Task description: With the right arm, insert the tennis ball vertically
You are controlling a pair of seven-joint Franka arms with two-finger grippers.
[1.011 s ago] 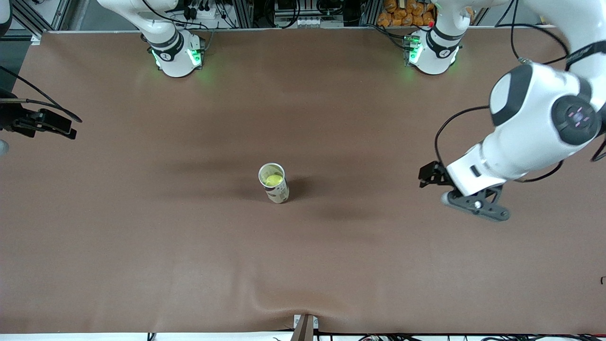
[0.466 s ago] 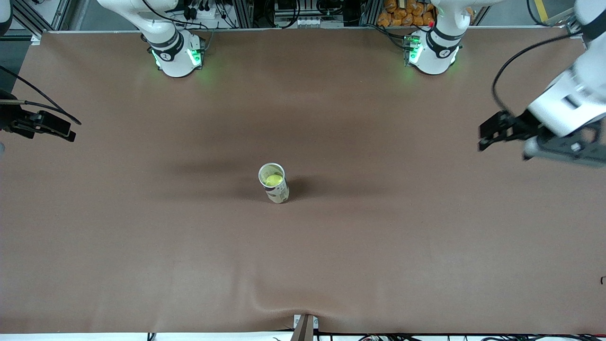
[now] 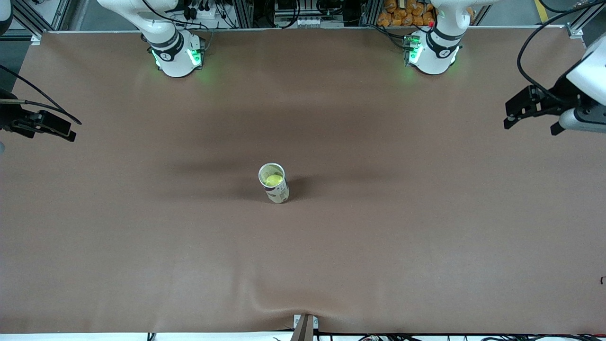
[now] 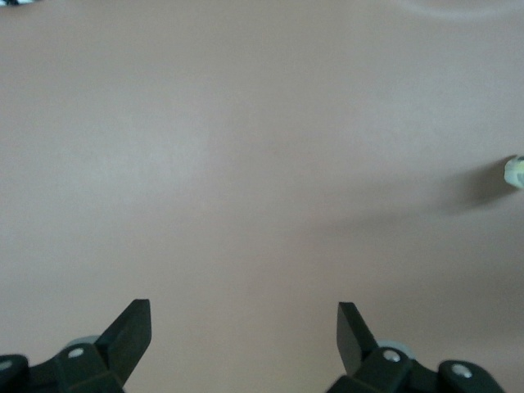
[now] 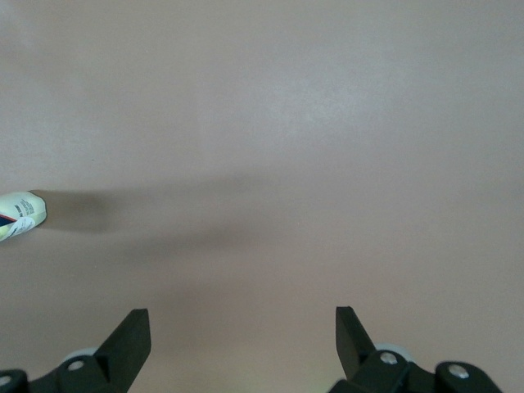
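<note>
A white tube can stands upright at the middle of the table, its top open. A yellow-green tennis ball sits inside it. My right gripper is open and empty over the table's edge at the right arm's end, well apart from the can. In the right wrist view its jaws stand wide over bare cloth, with the can at the frame's edge. My left gripper is open and empty over the left arm's end. The left wrist view shows the can only as a sliver.
A brown cloth covers the whole table, with a wrinkle near the front edge. The two arm bases stand at the table's farthest edge from the front camera.
My left arm has swung away from the can toward its own end of the table and now sits farther from the front camera. The right arm, can and ball have not moved.
</note>
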